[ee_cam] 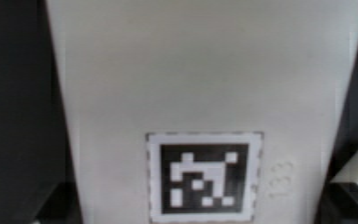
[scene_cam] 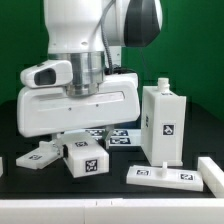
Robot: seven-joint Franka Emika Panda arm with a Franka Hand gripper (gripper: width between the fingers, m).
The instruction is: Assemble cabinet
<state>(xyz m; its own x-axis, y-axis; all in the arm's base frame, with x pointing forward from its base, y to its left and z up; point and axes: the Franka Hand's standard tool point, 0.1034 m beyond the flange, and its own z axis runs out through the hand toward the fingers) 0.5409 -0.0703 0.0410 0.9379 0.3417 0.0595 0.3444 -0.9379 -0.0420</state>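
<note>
My gripper (scene_cam: 84, 88) is shut on a small white tagged block (scene_cam: 80, 105) and holds it above the table at the exterior view's left centre. The fingertips show on either side of the block. In the wrist view the same block (ee_cam: 194, 90) fills the frame, with a square tag (ee_cam: 204, 176) on it. A tall white cabinet box (scene_cam: 163, 125) with a tag stands upright at the exterior view's right, a small knob (scene_cam: 163, 82) on top. A flat white tagged piece (scene_cam: 165, 176) lies in front of it.
Beside the held block lies a flatter tagged piece (scene_cam: 40, 153). The marker board (scene_cam: 120, 136) lies on the black table behind them. A white bar (scene_cam: 212, 172) sits at the exterior view's right edge.
</note>
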